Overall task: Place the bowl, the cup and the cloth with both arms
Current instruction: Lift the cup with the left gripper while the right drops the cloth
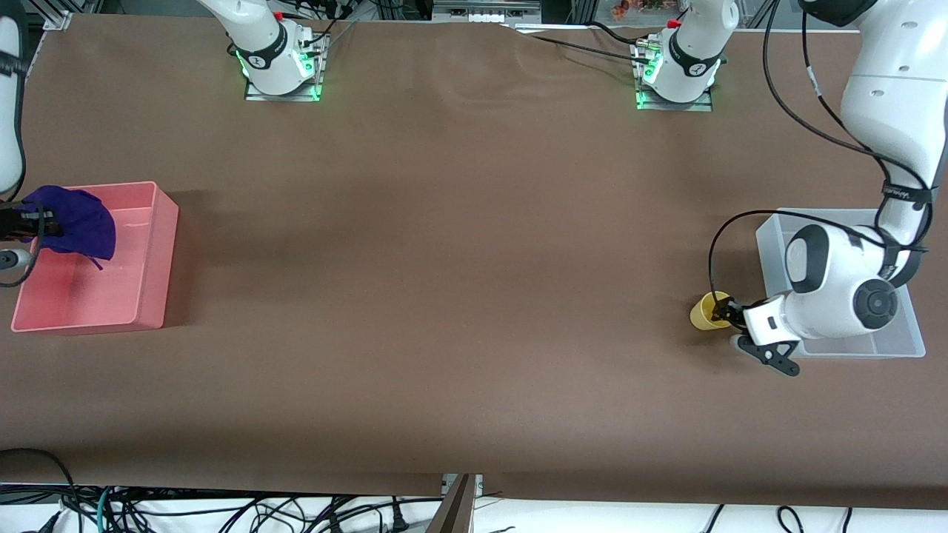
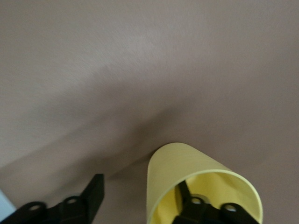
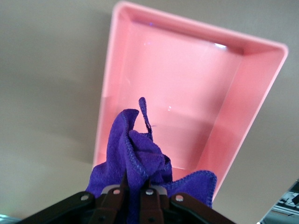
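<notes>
Your right gripper (image 1: 22,222) pinches the cloth (image 1: 74,220) above the pink bin (image 1: 152,255); let go off-centre and its dangling corner could drape over the rim. Your left gripper (image 1: 724,314), 1 finger inside the cup (image 1: 707,309), is closing on it beside the clear bin (image 1: 770,244); that thin grip could slip. No bowl shows, and no readable writing.

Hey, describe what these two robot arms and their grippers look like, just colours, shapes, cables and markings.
Both arms are glossy white rounded segments with black joint rings and round black end caps. The left arm carries a looping black cable strapped on with a black band; its base glows green and has a red button. The left gripper and right gripper have black fingers with small screws.
</notes>
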### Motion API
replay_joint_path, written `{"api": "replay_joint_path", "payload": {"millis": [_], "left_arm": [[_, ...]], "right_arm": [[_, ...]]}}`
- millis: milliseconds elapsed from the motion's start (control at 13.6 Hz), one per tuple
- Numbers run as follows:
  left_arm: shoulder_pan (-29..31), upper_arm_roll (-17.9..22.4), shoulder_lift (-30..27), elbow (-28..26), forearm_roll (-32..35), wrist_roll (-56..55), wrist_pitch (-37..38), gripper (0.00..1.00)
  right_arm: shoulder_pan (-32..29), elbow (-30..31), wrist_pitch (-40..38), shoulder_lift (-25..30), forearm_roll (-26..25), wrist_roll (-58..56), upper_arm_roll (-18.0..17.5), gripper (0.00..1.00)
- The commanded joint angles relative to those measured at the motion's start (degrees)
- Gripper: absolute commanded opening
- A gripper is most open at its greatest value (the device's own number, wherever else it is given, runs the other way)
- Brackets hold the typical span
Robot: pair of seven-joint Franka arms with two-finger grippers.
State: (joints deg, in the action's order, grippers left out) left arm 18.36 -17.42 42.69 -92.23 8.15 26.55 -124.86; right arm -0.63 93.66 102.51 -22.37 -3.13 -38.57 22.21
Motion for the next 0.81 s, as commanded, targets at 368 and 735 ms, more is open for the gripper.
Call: {"api": "replay_joint_path", "payload": {"millis": [368,735], "left_arm": [[-0.3,-0.5,-5.9,1.5,1.2,-1.1,9.0,0.00],[1.1,-0.7,-14.3,4.8,1.5,2.0,23.9,0.00]], "right_arm": [[-5.6,2.2,11.1,-10.2,5.3,-7.7,-0.2,0.00],[-5.7,2.0,12.1,-12.2,7.6,-7.1,-0.2,0.99]]}}
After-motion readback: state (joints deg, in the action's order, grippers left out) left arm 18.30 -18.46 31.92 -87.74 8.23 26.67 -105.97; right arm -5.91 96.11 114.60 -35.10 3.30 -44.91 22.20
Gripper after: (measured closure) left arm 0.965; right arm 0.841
